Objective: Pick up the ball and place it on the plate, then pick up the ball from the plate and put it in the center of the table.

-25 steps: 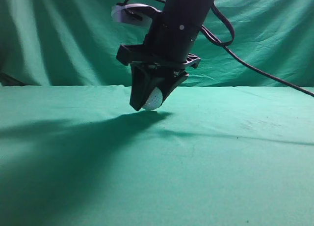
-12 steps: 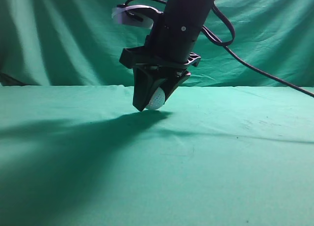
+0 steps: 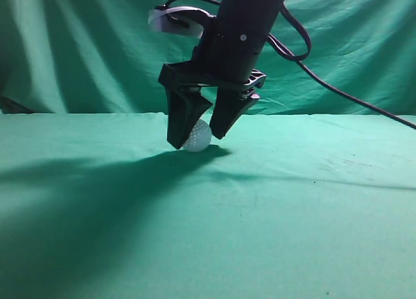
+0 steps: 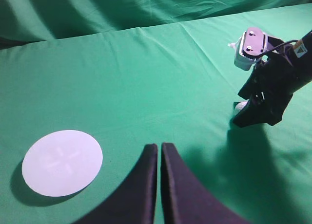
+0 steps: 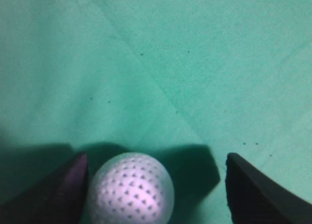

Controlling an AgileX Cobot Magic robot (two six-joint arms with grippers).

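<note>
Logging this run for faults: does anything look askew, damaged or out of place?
Nothing stands out. The ball rests on the table between the open right gripper, and the plate lies flat and empty.

I saw the ball (image 3: 197, 136) resting on the table (image 3: 292, 214), between the spread fingers of the right gripper (image 3: 198, 131) and closer to the left finger than the right. In the left wrist view, the plate (image 4: 62, 161) lay on the table well to the left of my left gripper (image 4: 159, 151), far from the ball.
</note>
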